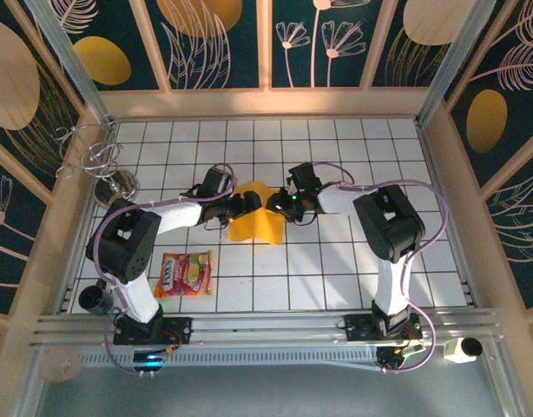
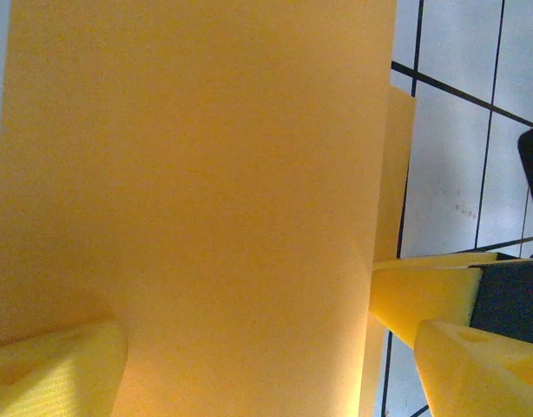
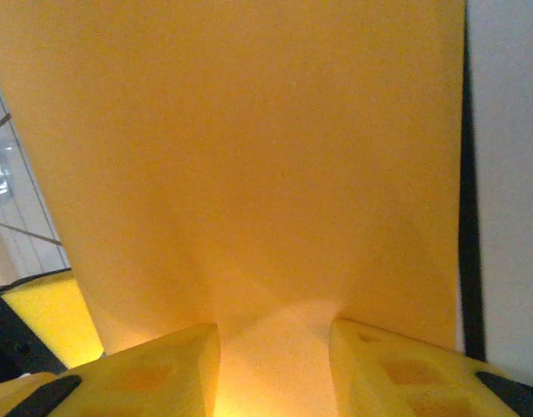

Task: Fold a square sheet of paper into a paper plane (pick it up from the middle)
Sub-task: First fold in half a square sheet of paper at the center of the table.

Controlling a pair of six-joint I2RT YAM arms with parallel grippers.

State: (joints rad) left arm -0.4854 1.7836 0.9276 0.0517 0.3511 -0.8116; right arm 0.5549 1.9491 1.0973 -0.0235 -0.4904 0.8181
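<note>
The square sheet of paper point(image 1: 253, 222), plain orange-yellow, lies on the white tiled floor mid-table with its edges curling up. My left gripper point(image 1: 246, 206) rests on its left part and my right gripper point(image 1: 278, 206) on its right part, tips almost meeting. In the left wrist view the paper point(image 2: 206, 174) spreads flat between the wide-apart fingers of the open left gripper point(image 2: 266, 373). In the right wrist view the paper point(image 3: 249, 156) puckers into a raised ridge between the right gripper's point(image 3: 273, 373) fingers, which stand partly closed with a gap between them.
A red-and-yellow snack packet point(image 1: 185, 273) lies near the left arm's base. Bent wire pieces point(image 1: 88, 156) and a metal object point(image 1: 119, 182) sit at the back left. A dark cup point(image 1: 95, 298) stands at the near left corner. Wooden walls ring the floor.
</note>
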